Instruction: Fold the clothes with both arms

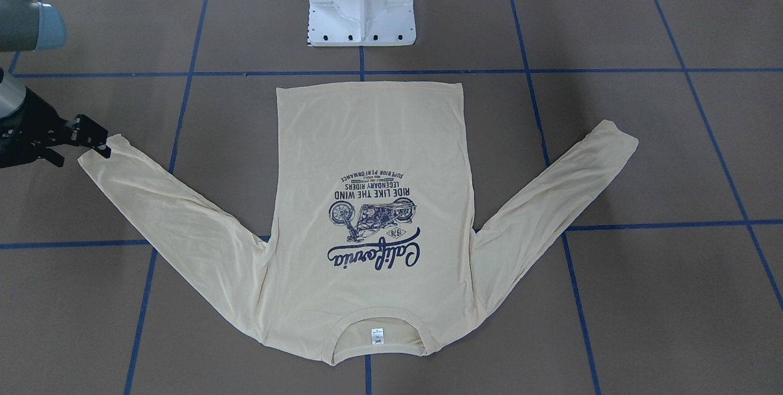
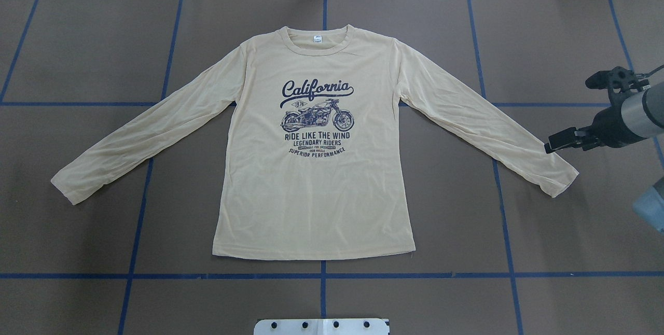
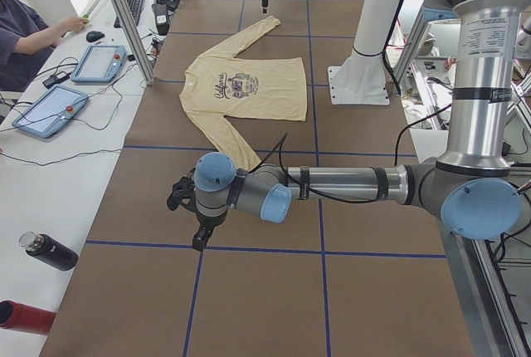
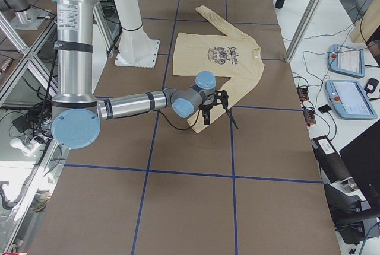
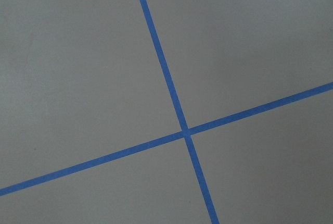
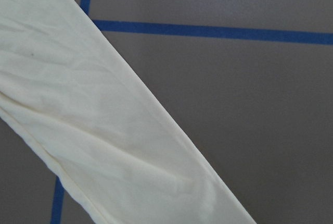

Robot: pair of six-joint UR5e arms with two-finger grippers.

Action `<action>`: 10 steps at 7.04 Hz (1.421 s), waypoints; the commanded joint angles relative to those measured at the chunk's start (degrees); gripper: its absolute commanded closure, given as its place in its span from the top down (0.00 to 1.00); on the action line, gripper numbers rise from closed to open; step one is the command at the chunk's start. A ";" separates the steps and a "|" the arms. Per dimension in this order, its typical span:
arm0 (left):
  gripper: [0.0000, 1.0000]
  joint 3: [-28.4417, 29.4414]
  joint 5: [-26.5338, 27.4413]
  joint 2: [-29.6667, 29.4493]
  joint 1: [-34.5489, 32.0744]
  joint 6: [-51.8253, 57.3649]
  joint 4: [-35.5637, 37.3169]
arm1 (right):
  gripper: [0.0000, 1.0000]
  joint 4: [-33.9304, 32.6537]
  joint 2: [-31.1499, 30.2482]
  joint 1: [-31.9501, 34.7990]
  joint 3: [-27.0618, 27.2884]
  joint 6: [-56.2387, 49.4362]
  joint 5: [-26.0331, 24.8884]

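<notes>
sleeve (image 6: 104,120) of t-shirt (image 2: 316,179) flat on table (image 2: 78,39); right fingers (image 2: 552,145) just beside cuff (image 2: 563,182), left fingers (image 3: 200,239) well apart; right hand open; left open or closed, cannot tell.

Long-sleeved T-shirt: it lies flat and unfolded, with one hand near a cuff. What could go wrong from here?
1. The right hand is at the very edge of the sleeve cuff; the thin fabric could slip out, or only one layer might get pinched.
2. The left hand is well off the T-shirt, above the table; a one-sided pull might drag and skew it.
</notes>
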 commanded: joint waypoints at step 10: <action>1.00 -0.72 -0.04 0.01 -0.36 -0.10 0.04 | 0.74 0.84 -2.54 -4.14 -4.22 1.89 -1.34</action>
